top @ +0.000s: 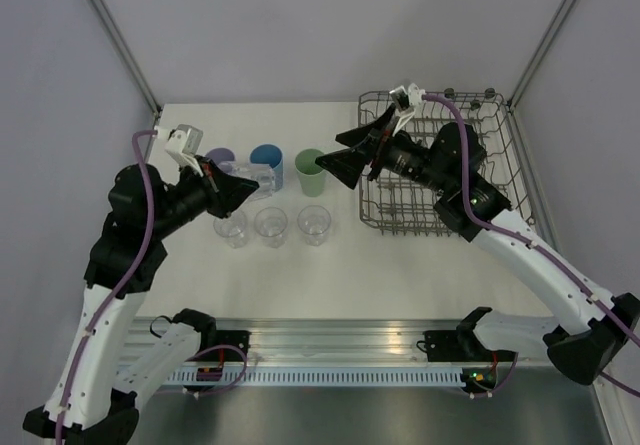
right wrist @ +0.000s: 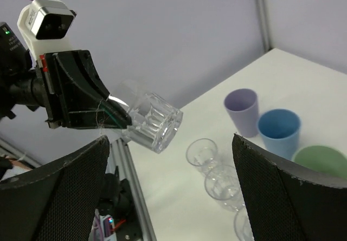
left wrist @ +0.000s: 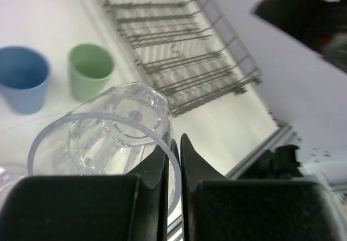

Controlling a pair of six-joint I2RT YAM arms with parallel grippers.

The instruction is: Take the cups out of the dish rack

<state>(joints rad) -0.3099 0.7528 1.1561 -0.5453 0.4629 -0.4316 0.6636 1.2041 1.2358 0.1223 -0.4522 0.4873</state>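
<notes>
At centre left, the left gripper (top: pixel 240 187) pinches the rim of a faceted clear glass (top: pixel 259 177), held tilted. The right gripper (top: pixel 350 152) gapes empty beside the grey wire dish rack (top: pixel 395 223), upper right. Smooth plastic tumblers (top: pixel 266 160) stand centre.

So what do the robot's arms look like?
Both are white lower down and black at the upper joints. A purple cable runs along the left arm, and another along the right arm. The left tool and right tool are black, each with two wedge-shaped fingers. A small white camera box sits on each wrist.
</notes>
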